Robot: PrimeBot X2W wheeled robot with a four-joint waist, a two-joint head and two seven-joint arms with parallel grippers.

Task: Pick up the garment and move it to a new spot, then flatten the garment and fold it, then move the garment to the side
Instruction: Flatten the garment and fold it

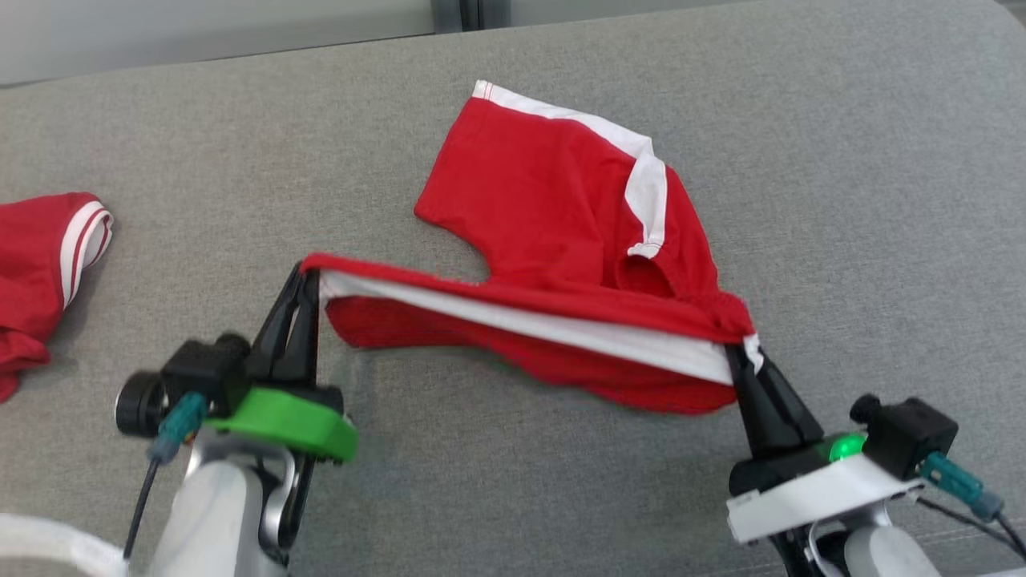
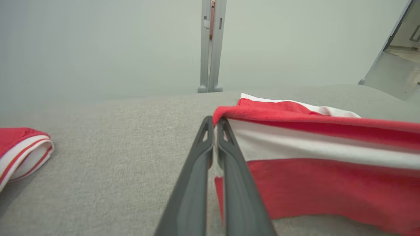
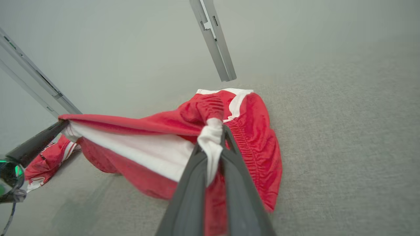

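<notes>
I see the left gripper (image 1: 309, 276) clamped shut on one corner of the shorts (image 1: 561, 208) and the right gripper (image 1: 736, 354) clamped shut on the opposite corner, where a bunch of white and red cloth is pinched between its fingers. The edge between the two grips is pulled into a nearly straight line and lifted off the surface. This line is the long axis of the shorts; in the head view it runs from my left to my right and slopes slightly toward me at the right end. A white band runs along the stretched edge, with red cloth hanging below it. The rest of the shorts lies on the table (image 1: 842, 200) beyond the raised edge, and one leg with a white hem points away from me. The table is covered in grey woven fabric. A second red garment (image 1: 40, 256) with white trim lies at the left, well apart. Behind the far edge stands a pale wall with a grey metal post (image 2: 210, 46).
</notes>
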